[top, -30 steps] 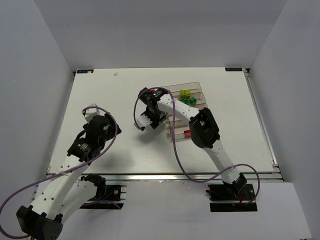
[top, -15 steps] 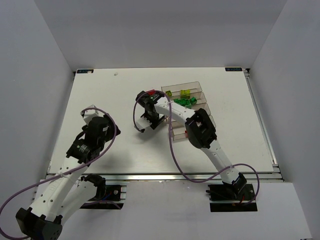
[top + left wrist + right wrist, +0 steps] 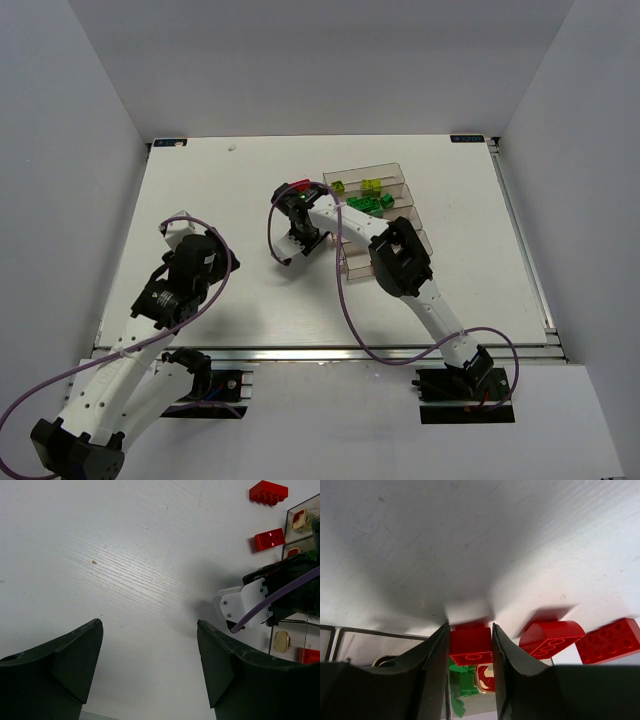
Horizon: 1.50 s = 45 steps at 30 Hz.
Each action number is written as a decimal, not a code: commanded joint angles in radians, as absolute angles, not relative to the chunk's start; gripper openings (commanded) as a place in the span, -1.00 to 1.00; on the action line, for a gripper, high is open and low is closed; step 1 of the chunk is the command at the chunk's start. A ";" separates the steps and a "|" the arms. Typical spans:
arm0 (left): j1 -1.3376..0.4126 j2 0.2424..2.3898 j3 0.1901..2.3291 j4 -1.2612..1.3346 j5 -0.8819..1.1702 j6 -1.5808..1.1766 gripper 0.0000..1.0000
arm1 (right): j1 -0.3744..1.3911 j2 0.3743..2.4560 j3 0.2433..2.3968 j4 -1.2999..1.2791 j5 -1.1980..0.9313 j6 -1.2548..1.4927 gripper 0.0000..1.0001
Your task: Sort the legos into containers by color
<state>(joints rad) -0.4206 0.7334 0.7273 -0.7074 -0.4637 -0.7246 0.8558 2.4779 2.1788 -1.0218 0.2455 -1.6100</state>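
The right tool (image 3: 469, 632) was clenched on a red brick (image 3: 470, 649), with one finger pressed to each side of it. Whether that brick sat on the white tabletop (image 3: 470, 540) or hung just off it could not be told. Two more red bricks (image 3: 551, 639) lay loose just beside it, close together. Seen from above, this happened beside the left end of the clear trays (image 3: 395, 166). In the farthest tray lay yellow-green bricks (image 3: 370, 186), and in the tray next to it green bricks (image 3: 370, 203).

A second earlier, the right arm (image 3: 345, 222) had covered the left end of the farthest tray. Now its wrist had drawn back off it, baring one more yellow-green brick there. Its elbow had swung left over the nearer trays and hid a red brick that had shown in one of them.

The left tool (image 3: 149, 625) stood released, its fingers wide apart over bare tabletop, well apart from the trays. The left arm (image 3: 190, 270) had scarcely shifted from where it was.
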 commanded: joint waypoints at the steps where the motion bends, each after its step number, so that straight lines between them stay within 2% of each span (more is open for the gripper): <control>1: -0.416 0.724 0.741 -0.719 -0.483 -0.735 0.71 | 0.857 2.442 2.191 -1.054 0.187 -1.632 -0.73; 12: -0.416 0.759 0.773 -0.690 -0.480 -0.738 0.71 | 0.884 2.254 2.186 -1.075 -0.218 -1.419 -0.97; 21: -0.416 0.805 0.775 -0.618 -0.413 -0.730 0.71 | 0.815 2.103 2.172 -1.136 -0.475 -1.140 -1.00; 26: -0.416 0.909 0.781 -0.513 -0.289 -0.701 0.70 | 0.666 1.976 2.022 -1.167 -0.606 -1.010 -1.00; 35: -0.416 1.172 0.897 -0.377 -0.123 -0.624 0.71 | 0.434 1.809 1.671 -1.111 -0.687 -0.943 -1.00; 43: -0.416 1.445 1.063 -0.334 -0.013 -0.493 0.74 | 0.399 1.821 1.554 -1.032 -0.683 -0.928 -0.82; 45: -0.416 1.491 1.113 -0.334 -0.002 -0.466 0.74 | 0.391 1.830 1.534 -0.979 -0.672 -0.911 -0.64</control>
